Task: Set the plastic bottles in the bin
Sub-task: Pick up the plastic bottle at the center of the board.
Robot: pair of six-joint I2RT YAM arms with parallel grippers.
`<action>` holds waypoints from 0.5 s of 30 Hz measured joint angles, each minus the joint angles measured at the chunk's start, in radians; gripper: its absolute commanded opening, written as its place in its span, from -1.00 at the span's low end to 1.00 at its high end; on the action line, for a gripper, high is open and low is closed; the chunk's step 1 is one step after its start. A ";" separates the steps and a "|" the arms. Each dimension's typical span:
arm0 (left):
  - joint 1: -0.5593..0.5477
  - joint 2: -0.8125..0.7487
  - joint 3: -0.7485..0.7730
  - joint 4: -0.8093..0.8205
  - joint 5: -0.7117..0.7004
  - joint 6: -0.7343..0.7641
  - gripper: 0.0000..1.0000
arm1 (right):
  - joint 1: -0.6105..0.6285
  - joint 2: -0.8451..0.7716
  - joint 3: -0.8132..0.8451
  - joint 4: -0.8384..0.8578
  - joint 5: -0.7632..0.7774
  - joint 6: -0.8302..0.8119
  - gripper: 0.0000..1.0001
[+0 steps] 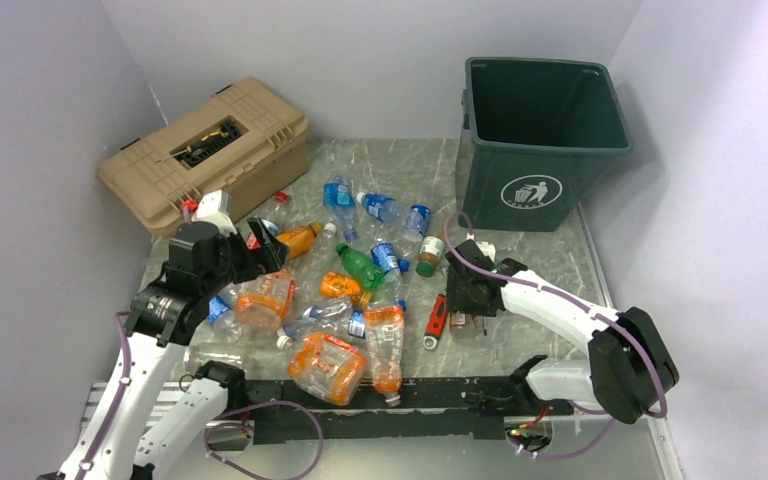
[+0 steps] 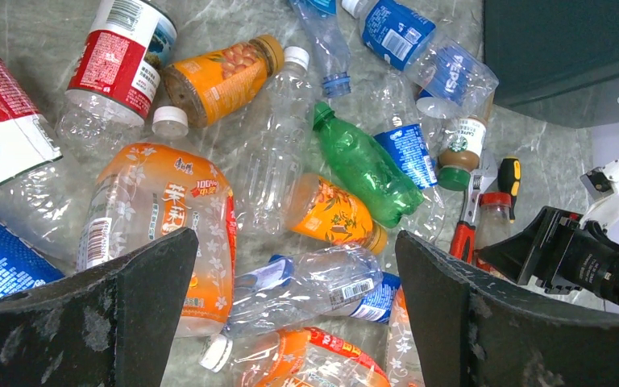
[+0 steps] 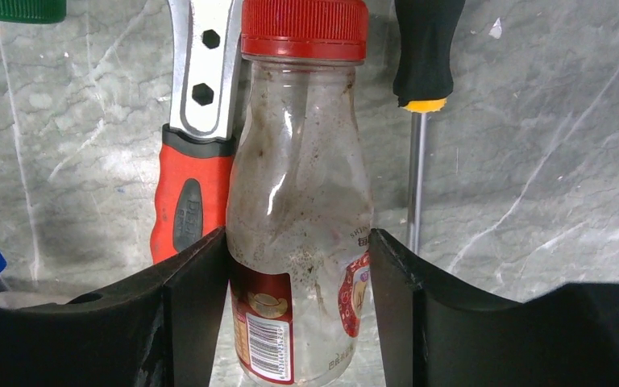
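- Top view: bottles (image 1: 345, 290) lie scattered on the table (image 1: 560, 260), well apart from the bin (image 1: 500, 170) at back right. No bottle shows inside the bin, so the task looks barely started and nearly all of the pile is left.
- Top view: left gripper (image 1: 260, 245) hangs over the left side of the pile. Right gripper (image 1: 465, 300) is low at the pile's right edge, near the wrench (image 1: 437, 318).
- Left wrist: left gripper (image 2: 297, 242) has its jaws wide apart and holds nothing. Below it are the orange bottle (image 2: 161, 226) and green bottle (image 2: 363, 169).
- Right wrist: right gripper (image 3: 298, 242) is clamped on the red-cap bottle (image 3: 298, 185), a finger against each side. The bottle is down between the wrench (image 3: 185, 185) and screwdriver (image 3: 423, 48). Whether it is lifted I cannot tell.
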 measured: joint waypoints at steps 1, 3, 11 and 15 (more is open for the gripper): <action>0.000 0.000 0.000 0.000 0.000 0.000 0.99 | 0.000 0.000 0.001 0.000 -0.001 -0.002 -0.25; 0.000 -0.001 0.000 0.000 0.000 0.000 0.99 | 0.000 -0.001 0.003 -0.002 -0.001 -0.004 -0.54; 0.000 -0.040 -0.029 0.059 0.034 -0.021 0.99 | 0.030 -0.186 0.111 -0.093 0.031 -0.063 -1.00; 0.000 -0.078 -0.082 0.156 0.097 -0.047 0.99 | 0.099 -0.381 0.193 -0.023 -0.024 -0.162 -1.00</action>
